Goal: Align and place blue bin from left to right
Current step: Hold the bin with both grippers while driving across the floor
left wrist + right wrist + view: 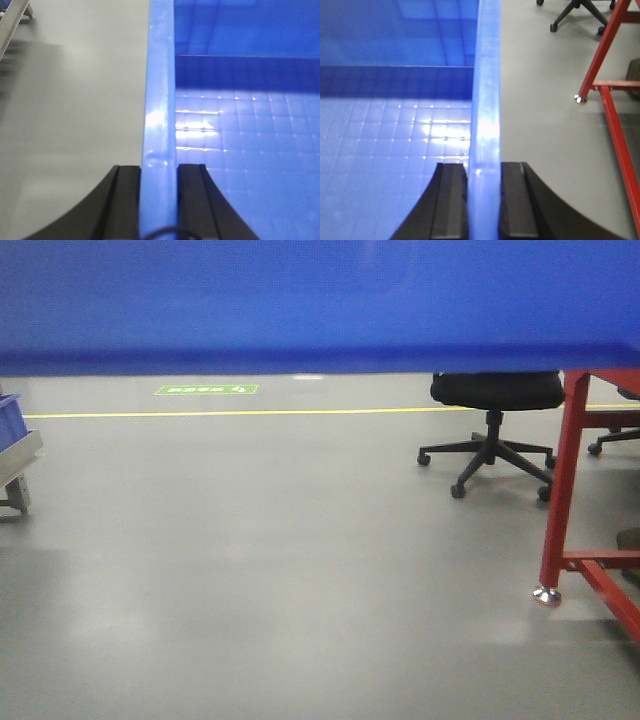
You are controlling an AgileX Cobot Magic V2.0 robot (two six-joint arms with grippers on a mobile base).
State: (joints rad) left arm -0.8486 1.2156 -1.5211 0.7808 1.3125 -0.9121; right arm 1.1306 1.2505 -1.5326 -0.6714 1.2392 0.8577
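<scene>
The blue bin (pixel 320 300) hangs in the air and its flat side fills the top of the front view. My left gripper (pixel 159 200) is shut on the bin's left rim (pixel 159 100), one black finger (pixel 125 205) outside the wall and one inside. On the other side, my right gripper (pixel 484 200) is shut on the bin's right rim (pixel 487 75) the same way. Both wrist views look down into the bin's gridded floor (pixel 380 165), which holds nothing. The grippers themselves are hidden behind the bin in the front view.
Grey floor (pixel 280 570) lies below. A red table frame (pixel 565 490) stands at the right, its leg (pixel 600 55) close to the bin's right side. A black office chair (pixel 495 400) sits behind it. At the far left is a grey rack (pixel 15 465) with a smaller blue tub (pixel 8 415).
</scene>
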